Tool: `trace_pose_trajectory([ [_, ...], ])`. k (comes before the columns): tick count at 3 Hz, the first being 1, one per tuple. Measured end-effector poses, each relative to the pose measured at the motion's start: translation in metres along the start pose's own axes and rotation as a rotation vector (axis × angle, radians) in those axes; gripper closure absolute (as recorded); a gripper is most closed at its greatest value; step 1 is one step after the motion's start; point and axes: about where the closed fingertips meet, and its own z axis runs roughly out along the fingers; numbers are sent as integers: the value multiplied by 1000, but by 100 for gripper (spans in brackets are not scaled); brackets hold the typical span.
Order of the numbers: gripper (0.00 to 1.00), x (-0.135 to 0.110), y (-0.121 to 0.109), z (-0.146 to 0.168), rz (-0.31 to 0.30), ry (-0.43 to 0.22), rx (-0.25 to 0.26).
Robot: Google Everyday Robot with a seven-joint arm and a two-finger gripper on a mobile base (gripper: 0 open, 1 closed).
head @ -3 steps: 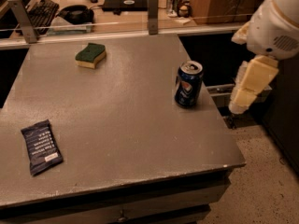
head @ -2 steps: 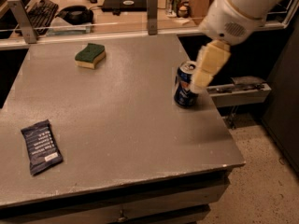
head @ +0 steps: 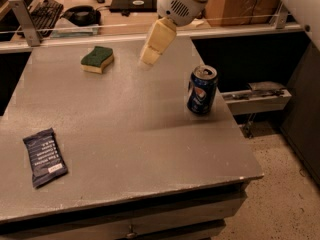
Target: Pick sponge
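The padded cream hand hangs above the matte grey table, right of the wavy-edged, green-topped sponge; how far it is open cannot be told.

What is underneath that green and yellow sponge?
Only the grey table shows under the sponge; the patch it covers is hidden. The end effector hangs above the table between the sponge and the soda can, touching neither.

Sponge flat, green top up; hand nearby right.
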Motion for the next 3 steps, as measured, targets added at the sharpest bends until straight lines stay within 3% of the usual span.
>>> trace_pose_trajectory([
  [2,0,-10,-7,10,-24,-14,-2],
  [3,0,-43,-25,58,-12,-75,-9],
])
